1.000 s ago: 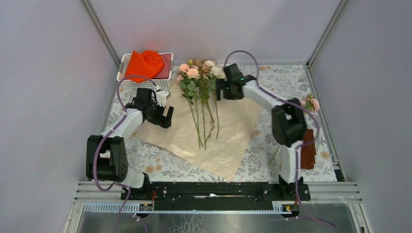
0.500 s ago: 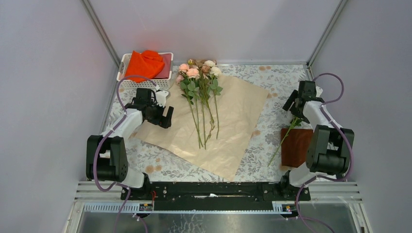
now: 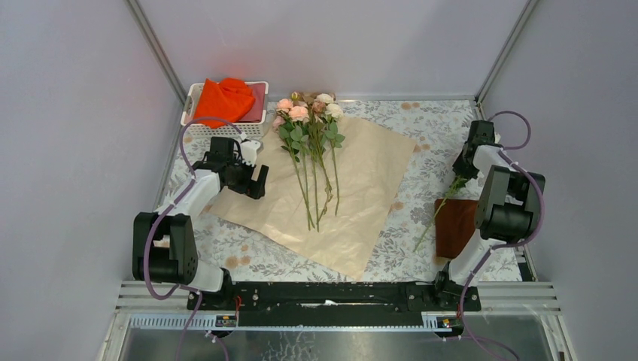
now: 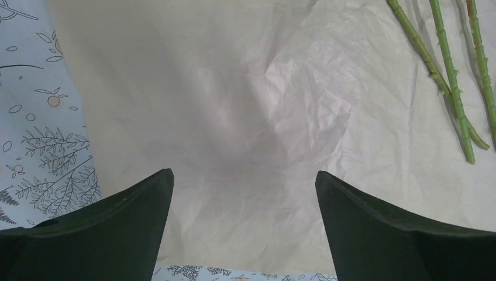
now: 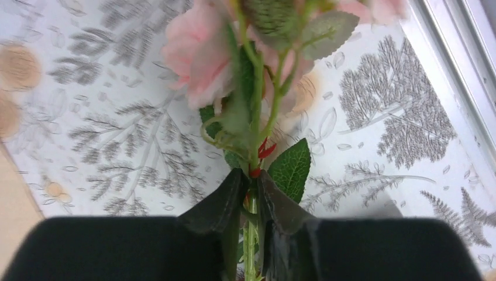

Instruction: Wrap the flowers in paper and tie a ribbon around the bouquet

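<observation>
1. Basket (image 3: 218, 129): white, latticed, at the far left corner of the table. It holds an orange-red cloth (image 3: 224, 98).

2. Left gripper (image 3: 256, 180): hovers over the left corner of the paper. The left wrist view shows the left gripper (image 4: 243, 175) with its jaws spread wide, bare paper between them and nothing held.

3. Mat (image 3: 444, 124): grey, leaf-patterned, covering the table under everything.

4. Paper (image 3: 365, 188): a peach sheet lying flat on the mat at the centre, turned like a diamond and lightly creased.

5. Flowers (image 3: 310, 143): a bunch lying along the middle of the paper. The pink, peach and cream blooms are at the far corner and the green stems point toward the arms. The stem ends (image 4: 450, 88) show in the left wrist view.

6. Lone flower (image 3: 434, 220): on the mat to the right, well apart from the paper. Its pink bloom (image 5: 196, 52) is visible in the right wrist view.

7. Right gripper (image 3: 463, 167): at the far right edge. In its own view the right gripper (image 5: 251, 196) has its jaws pinched onto the lone flower's stem just below the leaves.

8. Brown rectangular item (image 3: 457, 226): near the right arm; I cannot tell what it is.
</observation>
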{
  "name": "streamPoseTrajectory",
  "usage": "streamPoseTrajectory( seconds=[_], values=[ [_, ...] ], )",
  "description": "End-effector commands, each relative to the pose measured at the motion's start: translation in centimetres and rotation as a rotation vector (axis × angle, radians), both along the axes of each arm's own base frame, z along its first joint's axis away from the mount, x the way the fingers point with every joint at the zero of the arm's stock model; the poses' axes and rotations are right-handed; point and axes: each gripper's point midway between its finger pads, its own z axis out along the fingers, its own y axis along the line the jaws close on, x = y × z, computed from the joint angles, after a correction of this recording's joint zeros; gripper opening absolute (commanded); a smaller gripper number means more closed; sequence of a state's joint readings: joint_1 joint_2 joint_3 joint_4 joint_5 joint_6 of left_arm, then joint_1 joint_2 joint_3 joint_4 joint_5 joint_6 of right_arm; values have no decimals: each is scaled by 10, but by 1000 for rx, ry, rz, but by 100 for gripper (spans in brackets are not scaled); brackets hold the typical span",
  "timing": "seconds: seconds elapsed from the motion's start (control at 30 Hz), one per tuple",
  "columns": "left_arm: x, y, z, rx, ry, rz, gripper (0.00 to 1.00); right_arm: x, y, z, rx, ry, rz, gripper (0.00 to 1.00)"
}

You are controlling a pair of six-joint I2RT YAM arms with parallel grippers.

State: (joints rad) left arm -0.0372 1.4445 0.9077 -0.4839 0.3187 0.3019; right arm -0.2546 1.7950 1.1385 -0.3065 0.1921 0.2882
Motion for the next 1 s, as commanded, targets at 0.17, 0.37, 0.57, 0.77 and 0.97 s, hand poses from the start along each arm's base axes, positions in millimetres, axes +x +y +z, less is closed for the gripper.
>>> streamPoseTrajectory(
  seconds=[0.17, 0.37, 0.57, 0.77, 0.97],
  values=[
    [7, 3, 11, -5, -48, 8, 98, 47, 13, 139, -61, -362, 137, 0],
    [12, 11, 13, 20, -64, 41, 98, 55, 157, 244, 40, -723, 486, 0],
    [19, 34, 20, 61, -87, 117, 98, 64, 345, 263, 307, -832, 841, 0],
    [15, 73, 6, 79, -20, 238, 98, 99, 470, 195, 416, -683, 962, 0],
    [5, 101, -17, 129, 59, 307, 98, 138, 503, 114, 419, -508, 914, 61]
  ],
)
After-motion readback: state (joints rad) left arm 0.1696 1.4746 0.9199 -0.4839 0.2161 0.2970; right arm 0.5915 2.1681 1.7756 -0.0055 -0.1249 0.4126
